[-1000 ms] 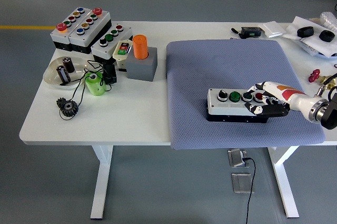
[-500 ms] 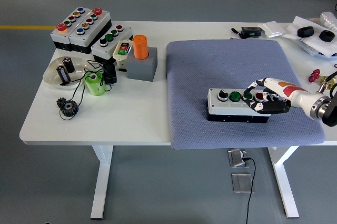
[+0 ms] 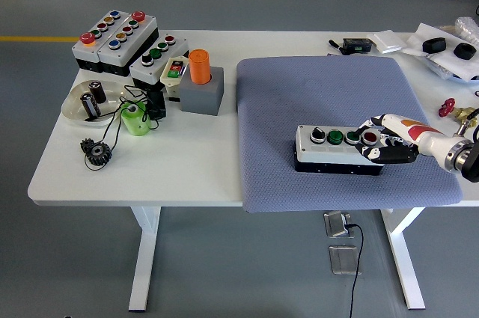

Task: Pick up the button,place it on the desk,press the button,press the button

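A grey button box [image 3: 329, 147] with a row of several buttons, black, green, dark and red, lies on the blue-grey mat [image 3: 329, 93] at the right of the white table. My right hand [image 3: 378, 144] comes in from the right edge and sits at the box's right end, beside the red button [image 3: 370, 137]. Its fingers reach over the box's top, but I cannot tell whether they grip it. The left arm is out of view.
At the back left stand several other button boxes [image 3: 116, 37], an orange cylinder on a grey block [image 3: 200, 82], a white bowl [image 3: 88, 101], a green cup [image 3: 135, 120] and black gears [image 3: 95, 153]. Bags and small parts [image 3: 449, 52] lie at the back right.
My right hand has drawn back to the right along the box, uncovering the dark button. The box has stayed put.
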